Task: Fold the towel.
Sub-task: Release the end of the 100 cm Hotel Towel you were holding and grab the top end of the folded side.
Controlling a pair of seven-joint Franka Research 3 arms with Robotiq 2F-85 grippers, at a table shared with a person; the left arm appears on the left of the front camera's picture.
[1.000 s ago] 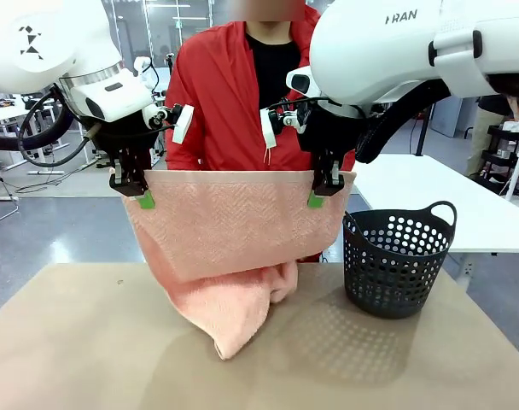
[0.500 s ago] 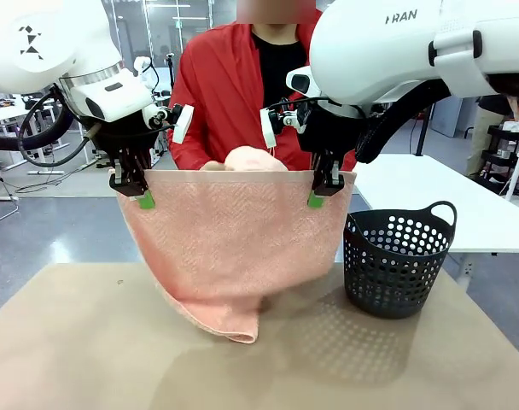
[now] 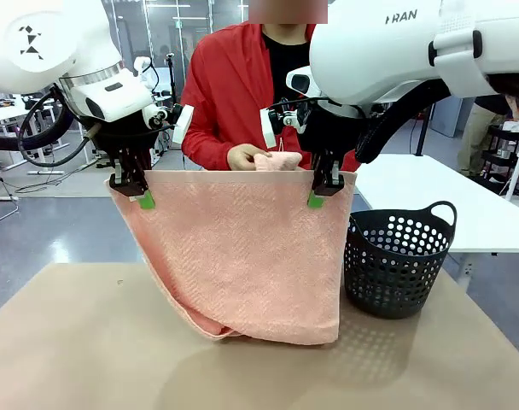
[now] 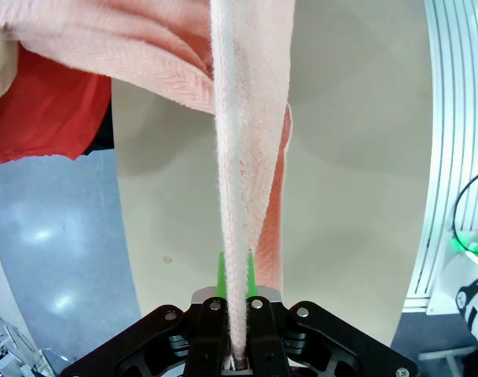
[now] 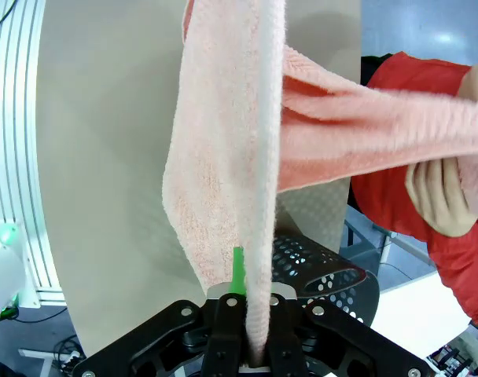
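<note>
The left gripper [image 3: 142,193] hangs above the table [image 3: 63,342], its jaws pinched tight on the upper left corner of the towel [image 3: 242,248]. In the left wrist view the cloth edge runs straight up from between the green pads [image 4: 221,271].

Below this gripper the salmon-pink towel drops as a wide sheet with its zigzag weave facing the camera. Its lower edge hangs a little above the table top, and part of a back layer shows underneath at the lower left.

Between the two grippers, just behind the top hem, the person's hand [image 3: 242,157] grips a bunched part of the towel raised to hem height. The person wears a red jacket [image 3: 217,94].

The right gripper [image 3: 317,195] is level with the left one and is also clamped on cloth, holding the upper right corner. In the right wrist view the towel rises from its closed jaws, and a second layer stretches sideways to the person's hand.

Below the right gripper and to its outer side, a black perforated basket [image 3: 400,265] stands on the table, just beside the towel's right edge.
</note>
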